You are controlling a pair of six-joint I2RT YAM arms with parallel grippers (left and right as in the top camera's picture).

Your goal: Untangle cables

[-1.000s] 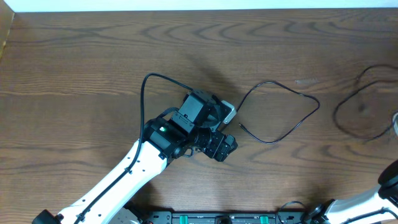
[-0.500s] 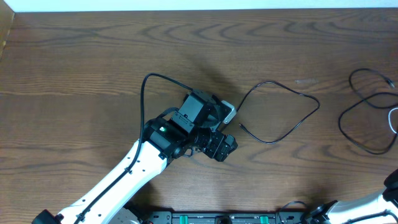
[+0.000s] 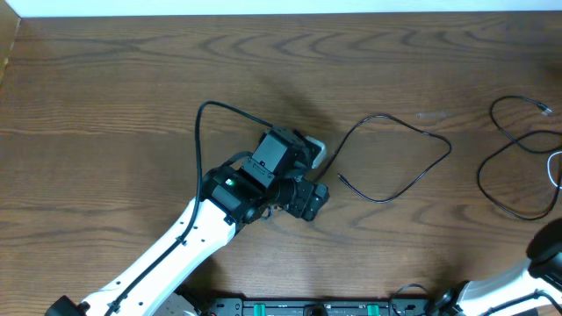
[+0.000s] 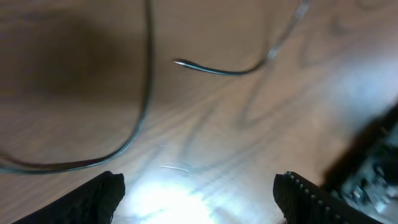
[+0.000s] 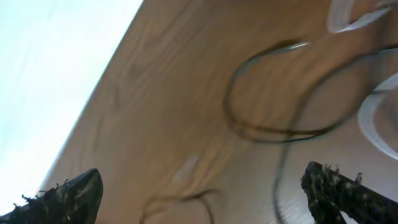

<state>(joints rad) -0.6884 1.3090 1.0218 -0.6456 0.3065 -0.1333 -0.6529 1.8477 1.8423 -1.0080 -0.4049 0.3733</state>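
From overhead, find one black cable (image 3: 449,150) looped on the bench (image 3: 132,79) just right of its middle, a second black cable (image 3: 479,175) and a white cable (image 3: 554,169) coiled at the right edge, and the left arm (image 3: 184,235) reaching in from the near edge. Through the left wrist, see the left gripper (image 4: 196,202) parted on nothing, over bare wood near the first cable's free end. Through the right wrist, see the right gripper (image 5: 205,196) spread wide, clasping nothing, above black and white loops.
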